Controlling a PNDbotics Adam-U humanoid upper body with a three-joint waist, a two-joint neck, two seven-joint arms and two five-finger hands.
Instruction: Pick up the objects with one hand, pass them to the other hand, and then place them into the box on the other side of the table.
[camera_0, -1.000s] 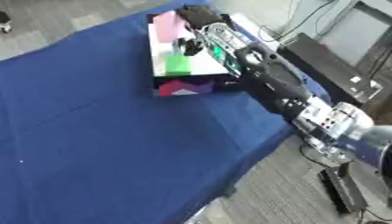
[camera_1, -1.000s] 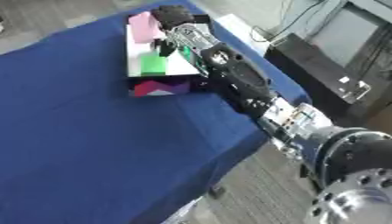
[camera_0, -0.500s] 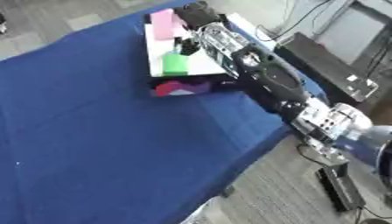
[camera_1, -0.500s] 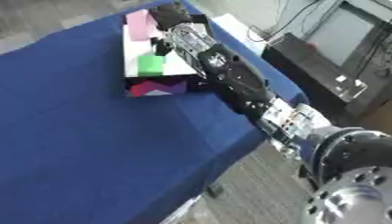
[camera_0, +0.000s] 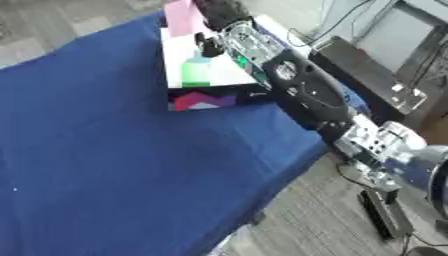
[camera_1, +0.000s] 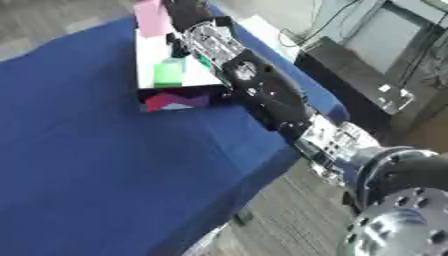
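An open box (camera_0: 208, 99) with a white inside and a red, pink and white patterned front stands at the table's far right edge. A green block (camera_0: 196, 73) lies inside it, and a pink piece (camera_0: 182, 18) shows at its far end. My right arm (camera_0: 302, 90) reaches in from the right along the box's right side. My right hand (camera_0: 220, 11) hangs over the box's far end, with a dark part (camera_0: 210, 48) just above the green block. Blur hides how its fingers are set. My left hand shows in neither view.
A blue cloth (camera_0: 96, 150) covers the table, which ends at its right edge (camera_0: 289, 170) above a grey floor. Beyond that edge are a dark case (camera_0: 376, 75), cables and other equipment.
The whole picture has shifted a little, so the camera has moved. My right arm stays over the box, and the green block lies in the same place.
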